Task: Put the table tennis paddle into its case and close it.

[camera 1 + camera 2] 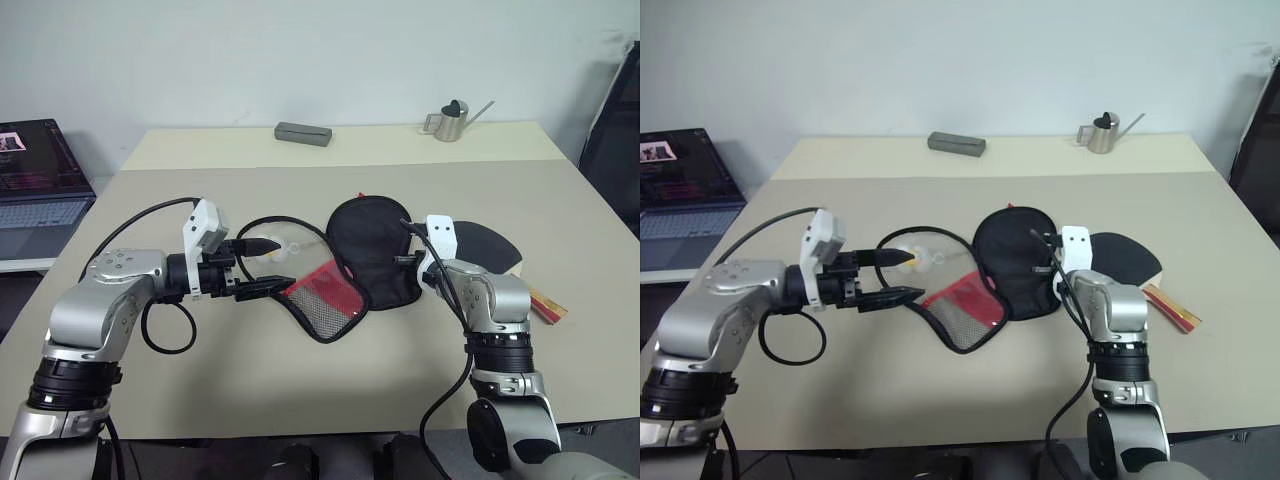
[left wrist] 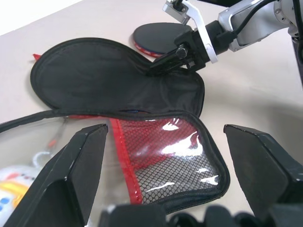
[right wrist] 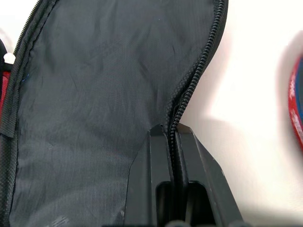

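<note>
The case lies unzipped in the middle of the table, its black flap spread open beside the red mesh part. A white-yellow plush charm lies at its left. My right gripper is shut on the zipper edge of the black flap, with its fingers pinched together. Behind that arm, at the right, lies the table tennis paddle, black face up, with its striped handle pointing right. My left gripper hovers open just left of the red mesh part, holding nothing.
A grey box and a small metal watering can stand at the table's far edge. Off the table to the left is an open laptop. A black chair stands at the far right.
</note>
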Tool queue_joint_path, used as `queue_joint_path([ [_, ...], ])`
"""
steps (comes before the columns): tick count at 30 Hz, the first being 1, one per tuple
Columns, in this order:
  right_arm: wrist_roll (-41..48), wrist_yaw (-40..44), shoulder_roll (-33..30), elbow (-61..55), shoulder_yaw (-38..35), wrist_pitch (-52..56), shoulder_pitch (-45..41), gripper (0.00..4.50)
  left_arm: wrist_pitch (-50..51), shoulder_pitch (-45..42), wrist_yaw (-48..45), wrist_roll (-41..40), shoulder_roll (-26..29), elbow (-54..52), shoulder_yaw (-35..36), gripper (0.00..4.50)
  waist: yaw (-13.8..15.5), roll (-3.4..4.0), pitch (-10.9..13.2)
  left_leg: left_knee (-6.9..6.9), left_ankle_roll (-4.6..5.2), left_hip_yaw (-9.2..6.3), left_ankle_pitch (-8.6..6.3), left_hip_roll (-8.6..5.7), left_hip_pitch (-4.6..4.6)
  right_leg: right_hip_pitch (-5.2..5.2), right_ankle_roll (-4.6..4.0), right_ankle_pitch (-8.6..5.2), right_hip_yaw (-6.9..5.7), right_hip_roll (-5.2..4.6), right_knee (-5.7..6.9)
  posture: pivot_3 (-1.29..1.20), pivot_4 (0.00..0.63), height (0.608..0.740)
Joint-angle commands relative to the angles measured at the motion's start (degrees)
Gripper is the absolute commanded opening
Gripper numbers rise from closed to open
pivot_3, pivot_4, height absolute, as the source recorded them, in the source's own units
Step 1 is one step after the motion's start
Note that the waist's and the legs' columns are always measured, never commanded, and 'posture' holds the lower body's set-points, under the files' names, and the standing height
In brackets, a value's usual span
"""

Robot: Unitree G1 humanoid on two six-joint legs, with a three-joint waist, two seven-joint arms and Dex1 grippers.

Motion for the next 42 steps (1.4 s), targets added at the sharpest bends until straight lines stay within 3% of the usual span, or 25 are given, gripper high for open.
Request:
queue_joint_path([
  [1, 0.8, -2.0, 1.1, -5.1, -1.5, 2.1, 0.9, 0.03, -1.4, -1.8, -1.0, 0.1, -0.1, 0.3, -0.3, 4.30, 0.0, 0.00, 0.0, 0.00, 0.00, 0.01, 0.00, 0.00, 0.00, 0.00, 0.00, 0.00, 0.01, 0.00, 0.00, 0.00, 0.150, 0.740],
  [14, 0.1, -3.2, 1.5, -3.9, -1.0, -0.2, 3.0, 0.03, -1.8, -1.8, -1.2, 0.5, -0.3, 0.3, -0.8, 4.30, 0.0, 0.00, 0.0, 0.00, 0.00, 0.02, 0.00, 0.00, 0.01, 0.01, 0.01, 0.00, 0.02, 0.01, 0.00, 0.00, 0.150, 0.740],
  [20, -0.6, -2.4, -0.7, -3.3, 0.2, -3.8, 3.2, 1.57, -1.8, -1.5, -1.1, 0.7, -0.3, 0.0, -0.8, 4.30, 0.0, -0.01, 0.0, 0.02, 0.02, 0.01, 0.01, 0.00, 0.03, 0.03, 0.01, 0.05, 0.02, 0.02, 0.01, 0.00, 0.150, 0.740],
  [28, -0.4, 0.6, -5.4, -7.2, 2.7, -9.5, 4.2, 4.34, -1.7, -1.2, -0.9, 0.7, -0.6, -0.4, -0.8, 4.30, 0.2, -0.01, 0.0, 0.04, 0.02, 0.02, 0.01, 0.01, 0.01, 0.01, 0.02, 0.06, 0.02, 0.03, 0.00, 0.00, 0.150, 0.740],
  [33, 0.2, 6.6, -10.2, -10.6, 4.3, -16.6, 5.6, 4.47, -2.2, -1.4, -1.3, 0.9, -0.8, -0.1, -0.9, 4.30, 0.5, -0.01, 0.0, 0.04, 0.02, 0.02, 0.01, -0.01, -0.02, 0.02, 0.02, 0.06, 0.02, 0.03, -0.04, 0.00, 0.150, 0.740],
  [42, 5.1, 17.8, -21.6, -13.8, -2.5, -23.4, 11.7, 4.47, -3.9, -2.7, -1.5, 1.5, -0.6, -1.1, -1.1, 4.30, 1.1, -0.02, 0.0, 0.04, 0.03, 0.04, 0.01, 0.01, -0.02, 0.04, 0.03, 0.06, 0.01, 0.05, -0.08, 0.00, 0.150, 0.740],
])
